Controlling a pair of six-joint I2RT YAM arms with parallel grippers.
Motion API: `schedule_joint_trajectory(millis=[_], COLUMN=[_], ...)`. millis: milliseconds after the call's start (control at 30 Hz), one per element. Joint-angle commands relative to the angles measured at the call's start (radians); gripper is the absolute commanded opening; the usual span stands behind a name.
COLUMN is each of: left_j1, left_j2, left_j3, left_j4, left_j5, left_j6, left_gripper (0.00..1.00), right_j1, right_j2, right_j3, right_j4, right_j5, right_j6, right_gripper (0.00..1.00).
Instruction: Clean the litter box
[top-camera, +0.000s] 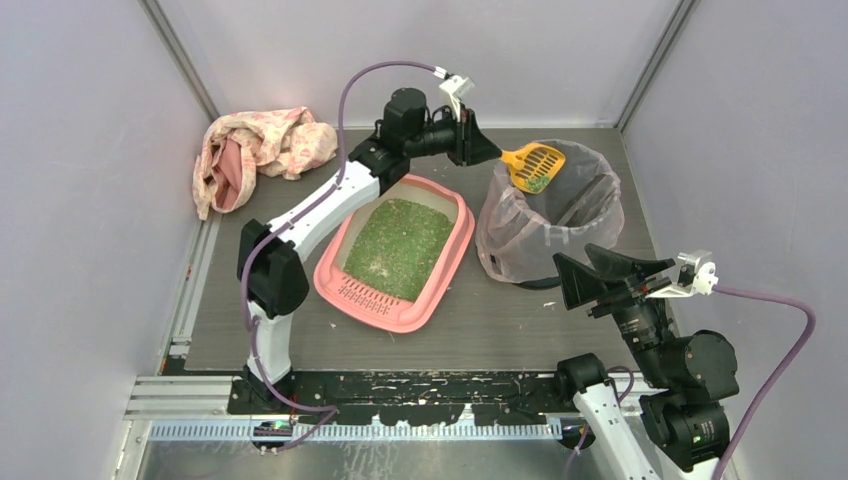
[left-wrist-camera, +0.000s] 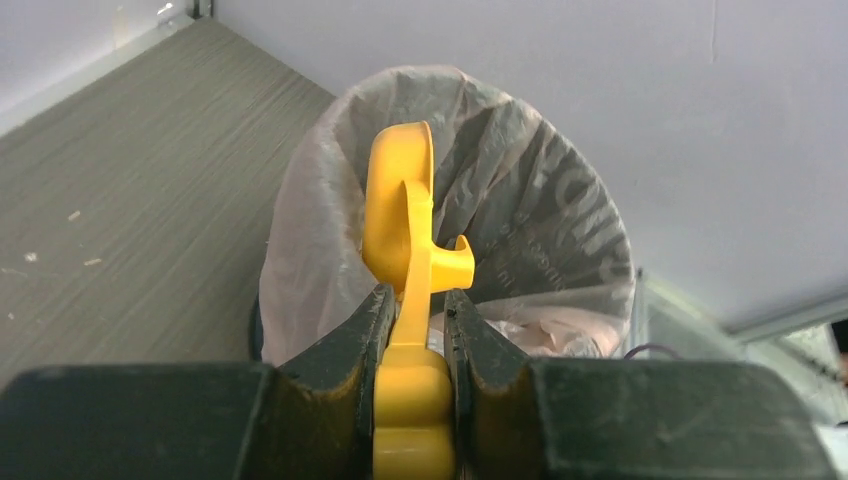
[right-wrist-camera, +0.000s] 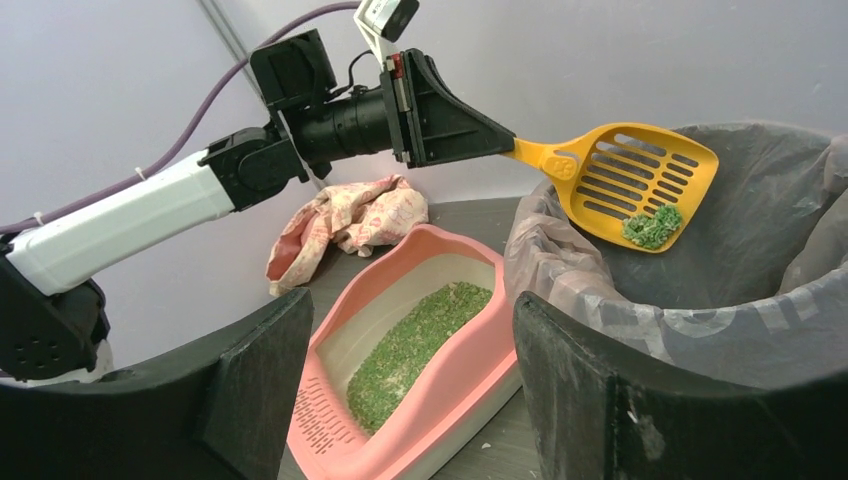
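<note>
Grey bench (top-camera: 500, 330) between pale walls, with left gripper (top-camera: 493, 153) clamped on the handle of one yellow scoop (top-camera: 533, 165). Held just ahead over one bag-lined bin (top-camera: 590, 230), one green clump (right-wrist-camera: 652, 226) on the blade. Dumping step in hand; likely calls next for tipping until the clump drops. One pink litter box (top-camera: 455, 250) below and behind that gripper. Right gripper (top-camera: 588, 268) spread wide, empty, beside the bin. One crumpled cloth (top-camera: 260, 150) well apart.

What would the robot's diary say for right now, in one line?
left pincer: shut on yellow scoop | load: green clump, over bagged bin | right pincer: open, empty | litter box: green granules inside
</note>
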Motion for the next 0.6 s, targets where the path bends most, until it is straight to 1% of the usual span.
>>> schedule_joint_trajectory(millis=[0,267,333,400,500,533,567], left_j1=[-0.038,-0.071,-0.085,-0.096,-0.097,-0.095,-0.091], left_j2=[-0.106,-0.184,-0.207,-0.225,-0.231,-0.235,-0.241], left_j3=[-0.019,-0.103,-0.13,-0.15,-0.156,-0.163,-0.177], left_j4=[0.1,0.14,0.136,0.137,0.137,0.144,0.19], left_j5=[0.007,0.033,0.02,0.0,-0.046,-0.057,-0.059], left_j6=[0.291,0.479,0.558,0.607,0.596,0.574,0.535], left_gripper=[0.0,0.0,0.0,0.0,0.0,0.0,0.0], right_j1=[0.002,0.002,0.002,0.002,0.001,0.001,0.001], right_j2=[-0.003,0.004,0.008,0.013,0.02,0.026,0.029], right_j3=[0.01,-0.024,-0.03,-0.034,-0.045,-0.047,-0.048], right_j4=[0.019,0.041,0.046,0.049,0.058,0.057,0.052], right_j5=[0.009,0.006,0.005,-0.001,-0.009,-0.015,-0.018], right_j6=[-0.021,-0.022,-0.023,-0.023,-0.011,-0.008,-0.007], right_gripper=[0.78,0.78,0.78,0.78,0.78,0.78,0.78])
